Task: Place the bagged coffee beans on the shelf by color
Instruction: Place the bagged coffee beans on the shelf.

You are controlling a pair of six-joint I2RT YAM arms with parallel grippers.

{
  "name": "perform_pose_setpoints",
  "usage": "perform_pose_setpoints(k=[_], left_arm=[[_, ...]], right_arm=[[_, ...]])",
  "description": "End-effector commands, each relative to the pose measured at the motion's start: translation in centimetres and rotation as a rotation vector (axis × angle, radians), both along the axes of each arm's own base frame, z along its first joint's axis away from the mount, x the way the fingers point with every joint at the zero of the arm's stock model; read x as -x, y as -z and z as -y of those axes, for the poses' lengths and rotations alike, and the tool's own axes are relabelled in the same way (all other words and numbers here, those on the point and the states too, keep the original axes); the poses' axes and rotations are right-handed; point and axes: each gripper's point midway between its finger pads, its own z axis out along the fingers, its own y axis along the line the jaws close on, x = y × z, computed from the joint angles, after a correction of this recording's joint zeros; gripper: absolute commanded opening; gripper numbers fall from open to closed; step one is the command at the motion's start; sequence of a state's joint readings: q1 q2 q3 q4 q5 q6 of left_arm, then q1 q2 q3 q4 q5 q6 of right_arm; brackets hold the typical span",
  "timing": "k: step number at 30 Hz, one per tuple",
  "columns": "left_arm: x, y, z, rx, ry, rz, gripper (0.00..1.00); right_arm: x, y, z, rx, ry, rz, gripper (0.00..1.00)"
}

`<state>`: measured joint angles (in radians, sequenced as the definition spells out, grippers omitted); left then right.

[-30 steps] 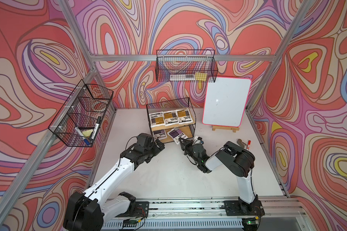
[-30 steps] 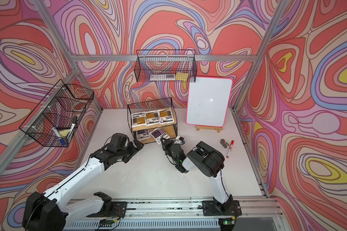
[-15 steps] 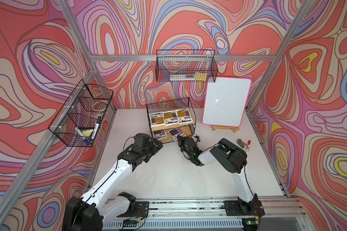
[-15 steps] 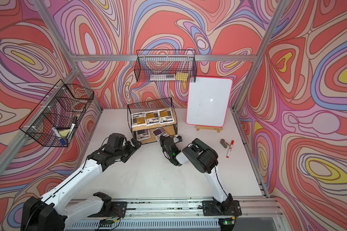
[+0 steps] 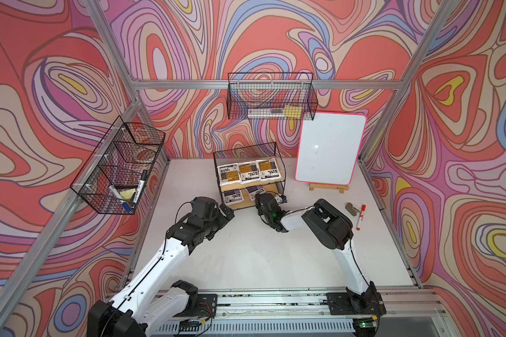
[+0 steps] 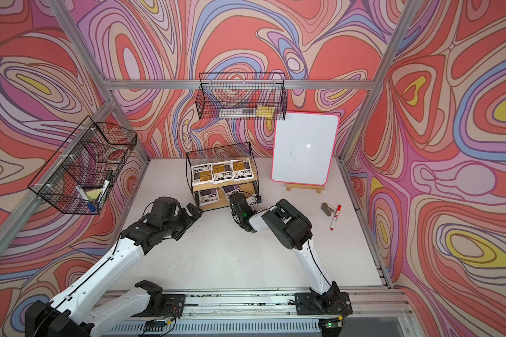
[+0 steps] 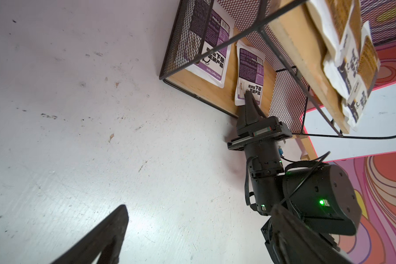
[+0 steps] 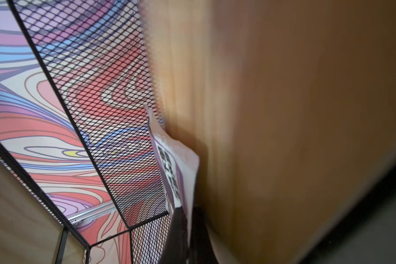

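Shelf [image 5: 247,204], in both top views: you have it standing on the counter [image 5: 246,256] near the back wall, beside the whiteboard [image 5: 330,151].
- Upper board: three orange-yellow pouches [image 5: 248,172] in a row, edge to edge, labels up.
- Lower board: purple pouch [image 5: 256,191] on the whiteboard side, second purple pouch [image 5: 233,196] just beside it.
- Your right gripper [image 5: 262,198] reaches into the lower tier at the purple pouch's front edge.
- Your left gripper [image 5: 228,211] hangs just off the shelf's front corner, over bare counter.
- Red marker [image 5: 360,216] and grey eraser [image 5: 351,208]: together on the counter, well apart from the shelf.

Left wrist view:
- Both purple pouches lie flat on the lower board of the shelf [image 7: 230,73], labels up, with a strip of bare wood between them.
- Your right gripper [image 7: 248,96] is clenched on the near edge of the purple pouch [image 7: 249,66].
- Your left gripper [image 7: 199,206] is released. Its fingers [image 7: 105,233] are spread wide with only counter between them, and it carries nothing.

Right wrist view, blurred at close range:
- The purple pouch [image 8: 176,164] is pinched at its near end between your right gripper's dark fingers [image 8: 177,230].
- It runs along the wood of the shelf [image 8: 284,114] toward the mesh wall [image 8: 101,91].
- You cannot tell whether its far corner touches the mesh.
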<state>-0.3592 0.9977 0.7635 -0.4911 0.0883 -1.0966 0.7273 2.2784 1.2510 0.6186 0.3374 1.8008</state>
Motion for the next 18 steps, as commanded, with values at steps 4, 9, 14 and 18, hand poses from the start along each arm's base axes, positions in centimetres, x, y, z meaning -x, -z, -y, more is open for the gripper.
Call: perform_pose_setpoints(k=[4,9,14,18], left_arm=[[0.7,0.1,-1.1,-0.039,-0.013,-0.008,0.99],[0.9,0.4,-1.1,-0.038,-0.018,-0.014,0.99],[0.9,0.5,-1.2,-0.038,-0.021,-0.013,0.99],[0.9,0.4,-1.2,-0.038,-0.025,-0.010,0.99]], right_arm=[[-0.2,2.7,0.5,0.064,0.022,-0.080,0.23],[0.2,2.4,-0.2,0.079,-0.008,-0.086,0.41],[0.9,2.5,-0.5,0.088,-0.032,-0.090,0.51],[1.5,2.4,-0.3,0.100,-0.041,-0.100,0.56]])
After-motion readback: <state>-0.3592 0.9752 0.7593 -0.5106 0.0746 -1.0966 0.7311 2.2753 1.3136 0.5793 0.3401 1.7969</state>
